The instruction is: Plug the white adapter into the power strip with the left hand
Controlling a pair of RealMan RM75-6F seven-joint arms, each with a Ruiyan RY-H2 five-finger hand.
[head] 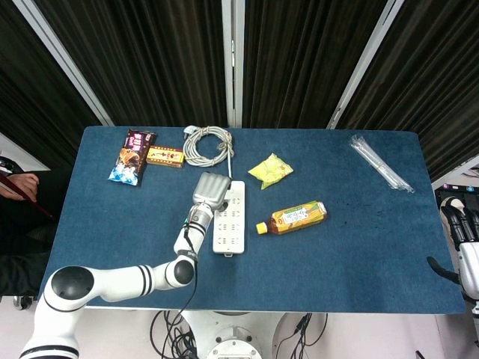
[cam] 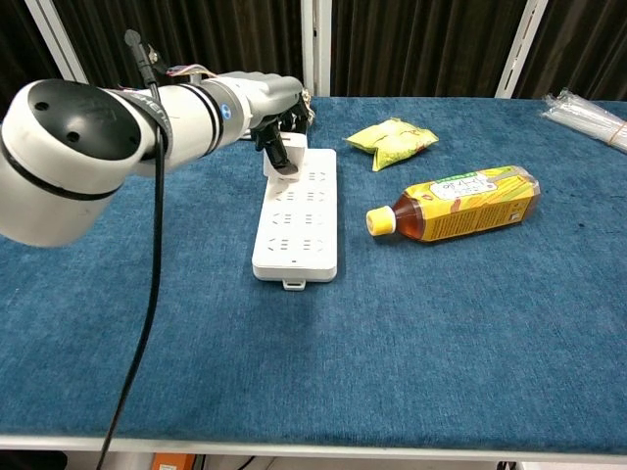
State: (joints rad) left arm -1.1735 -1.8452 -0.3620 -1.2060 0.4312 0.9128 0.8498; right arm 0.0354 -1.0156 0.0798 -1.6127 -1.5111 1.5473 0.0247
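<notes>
adapter (cam: pixel 288 155) sits over the far end of the power strip (cam: pixel 297 215), pinched in the left hand (cam: pixel 266 98). small, light and rigid, it likely handles best gripped by its flat sides. right hand (head: pixel 465 238) idles off-table, seemingly empty.

The left arm reaches forward from the near left, its white forearm angled inward. The left hand (cam: pixel 266 98) is at its end, knuckles up, fingers (cam: pixel 279 147) curled down and pinching something white below the palm. In the head view the left hand (head: pixel 209 189) shows only its back. The right hand (head: pixel 465 239) is held above table height at the far right, mostly out of frame, its pose unclear.
</notes>
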